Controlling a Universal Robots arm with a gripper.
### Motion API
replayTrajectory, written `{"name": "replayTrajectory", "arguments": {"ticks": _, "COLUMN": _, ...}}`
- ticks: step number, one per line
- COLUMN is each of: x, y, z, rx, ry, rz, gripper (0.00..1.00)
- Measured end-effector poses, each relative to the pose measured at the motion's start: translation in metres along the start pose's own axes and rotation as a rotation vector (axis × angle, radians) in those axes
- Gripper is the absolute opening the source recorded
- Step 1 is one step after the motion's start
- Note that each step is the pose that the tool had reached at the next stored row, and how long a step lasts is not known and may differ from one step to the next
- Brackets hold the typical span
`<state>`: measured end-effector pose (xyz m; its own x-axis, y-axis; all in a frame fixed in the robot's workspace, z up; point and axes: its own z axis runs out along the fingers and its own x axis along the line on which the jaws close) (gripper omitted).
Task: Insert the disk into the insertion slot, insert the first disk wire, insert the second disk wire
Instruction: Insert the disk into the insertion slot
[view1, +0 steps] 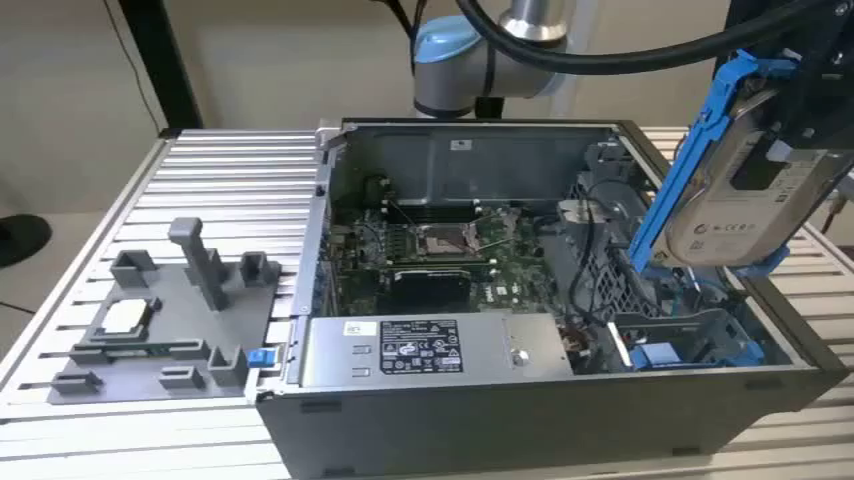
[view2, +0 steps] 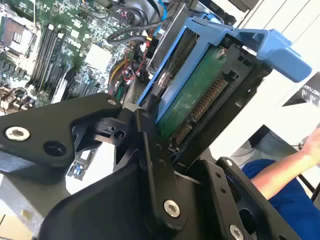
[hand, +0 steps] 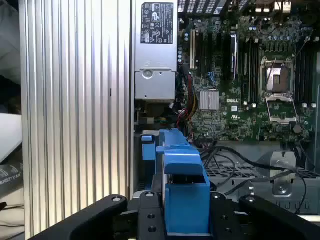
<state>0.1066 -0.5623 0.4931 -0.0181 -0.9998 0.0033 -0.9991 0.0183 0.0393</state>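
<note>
My gripper (view1: 785, 150) is shut on the disk (view1: 742, 215), a silver-grey drive with a white label in a blue carrier frame (view1: 674, 190). I hold it tilted on edge above the open computer case, at the exterior view's right. Below it, in the case's near right corner, lies the insertion slot (view1: 694, 335), grey metal with blue rails. The second wrist view shows the disk's green circuit board and connector edge (view2: 197, 102) between my black fingers (view2: 150, 150). In the first wrist view the blue carrier (hand: 182, 192) stands in the gripper (hand: 182, 217). Black cables (hand: 240, 160) lie loose beside the bay; I cannot tell which are the disk wires.
The case holds a green motherboard (view1: 441, 250) and a grey labelled power-supply box (view1: 414, 350) along its near wall. A grey fixture with upright pegs (view1: 160, 320) sits on the slatted metal table (view1: 227, 180) at the exterior view's left. A person's arm in a blue sleeve (view2: 280, 180) is near the case.
</note>
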Motion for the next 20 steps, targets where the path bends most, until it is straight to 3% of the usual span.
{"name": "replayTrajectory", "arguments": {"ticks": 12, "x": 0.0036, "y": -0.0001, "z": 0.0011, "rx": 0.0, "ry": 0.0, "rz": 0.0, "gripper": 0.0}}
{"name": "replayTrajectory", "arguments": {"ticks": 20, "x": 0.0084, "y": -0.0004, "z": 0.0075, "rx": 0.0, "ry": 0.0002, "rz": 0.0, "gripper": 0.0}}
